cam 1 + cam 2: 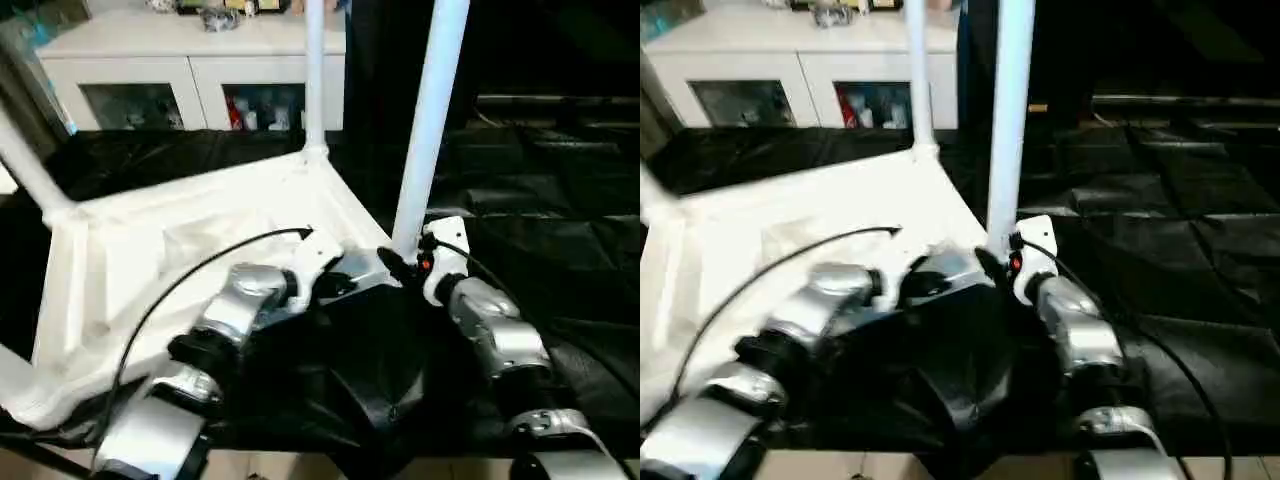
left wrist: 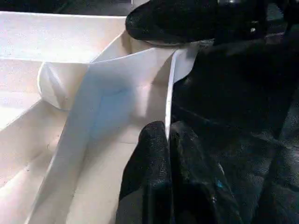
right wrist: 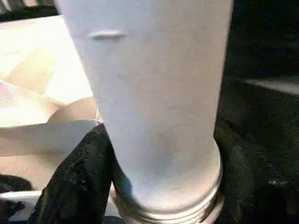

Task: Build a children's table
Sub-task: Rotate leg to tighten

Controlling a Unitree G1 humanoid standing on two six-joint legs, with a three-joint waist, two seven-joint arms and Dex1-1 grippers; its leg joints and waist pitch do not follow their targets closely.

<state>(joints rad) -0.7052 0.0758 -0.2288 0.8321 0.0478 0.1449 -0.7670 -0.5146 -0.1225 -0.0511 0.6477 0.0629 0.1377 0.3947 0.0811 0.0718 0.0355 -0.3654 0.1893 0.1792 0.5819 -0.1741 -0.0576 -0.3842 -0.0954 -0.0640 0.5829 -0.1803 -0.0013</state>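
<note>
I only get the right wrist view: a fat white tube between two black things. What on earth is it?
Observer: A table leg, upright in the right gripper, at the near corner of the upside-down tabletop.
Operator: Is the other arm doing something?
Observer: The left gripper pinches the tabletop's rim beside that corner.
Operator: Any other legs up?
Observer: Three more: a far leg, a left leg and a near-left leg rise from their corners.
</note>
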